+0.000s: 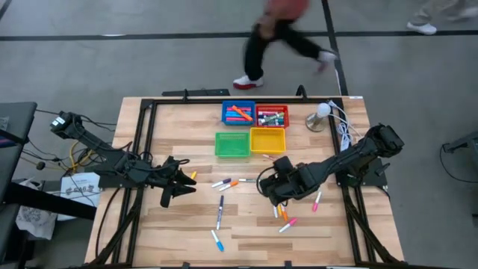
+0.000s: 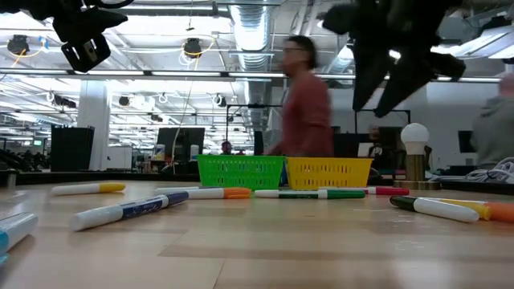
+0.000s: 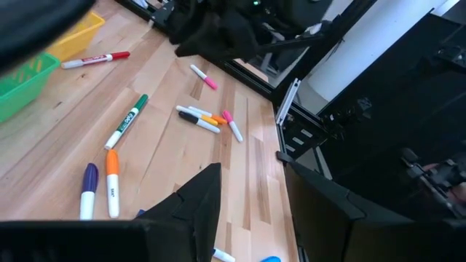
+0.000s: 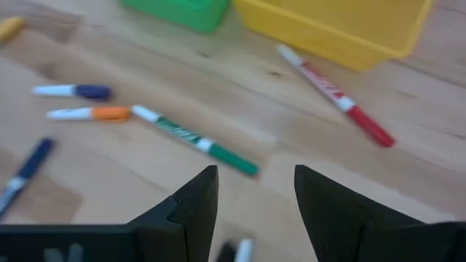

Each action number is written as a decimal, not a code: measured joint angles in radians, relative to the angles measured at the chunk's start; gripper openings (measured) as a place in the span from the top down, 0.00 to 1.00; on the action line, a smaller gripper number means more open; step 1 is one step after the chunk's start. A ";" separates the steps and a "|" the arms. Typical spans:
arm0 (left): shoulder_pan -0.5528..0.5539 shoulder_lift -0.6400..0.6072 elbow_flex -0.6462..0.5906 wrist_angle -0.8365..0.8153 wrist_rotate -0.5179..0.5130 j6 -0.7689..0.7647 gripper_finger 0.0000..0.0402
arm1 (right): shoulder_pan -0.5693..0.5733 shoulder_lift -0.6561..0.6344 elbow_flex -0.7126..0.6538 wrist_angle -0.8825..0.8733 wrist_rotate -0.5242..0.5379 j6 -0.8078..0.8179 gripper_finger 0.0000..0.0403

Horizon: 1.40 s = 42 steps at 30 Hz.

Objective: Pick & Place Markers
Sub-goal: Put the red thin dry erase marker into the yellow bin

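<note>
Four square trays sit toward the far edge of the wooden counter [image 1: 149,224]: a blue tray [image 1: 238,113] and a red tray [image 1: 272,116] side by side, both holding markers, with a green tray [image 1: 232,145] and a yellow tray [image 1: 268,139] just nearer. I take the yellow tray as the landmark.

The right tool [image 1: 278,196] hangs above the counter just on the near side of the yellow tray, its two dark fingers [image 4: 191,207] spread with bare wood showing between them, pinching nothing. A red-capped marker [image 4: 336,94] lies close to the yellow tray's near wall, and a green marker [image 4: 195,140] lies just nearer than that. Beneath and beside this tool a small cluster of pink and orange markers [image 1: 284,217] lies, with one pink marker [image 1: 317,201] off toward the right rail.

The left tool [image 1: 178,181] hovers well to the left of the yellow tray; its fingers look apart, though whether it grips anything I cannot tell. An orange-capped marker [image 1: 230,183] and its neighbours lie between the two tools, leaving a narrow open strip there. A dark blue marker [image 1: 220,211] and a light blue one [image 1: 216,240] lie toward the near edge, where the wood is open.

A white lamp [image 1: 321,113] stands right of the red tray. Beyond the far edge a person [image 1: 276,37] crosses the floor
</note>
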 joint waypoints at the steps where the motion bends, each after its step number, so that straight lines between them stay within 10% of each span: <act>1: 0.000 0.000 0.000 0.000 0.000 0.000 0.62 | -0.003 0.000 -0.010 -0.001 0.001 -0.001 0.58; 22: 0.000 0.000 0.000 0.000 -0.054 0.008 0.62 | -0.134 0.000 -0.342 0.222 -0.002 -0.277 0.58; 42: 0.002 0.000 0.000 -0.010 -0.150 0.038 0.62 | -0.274 -0.006 -0.448 0.443 -0.178 -0.962 0.58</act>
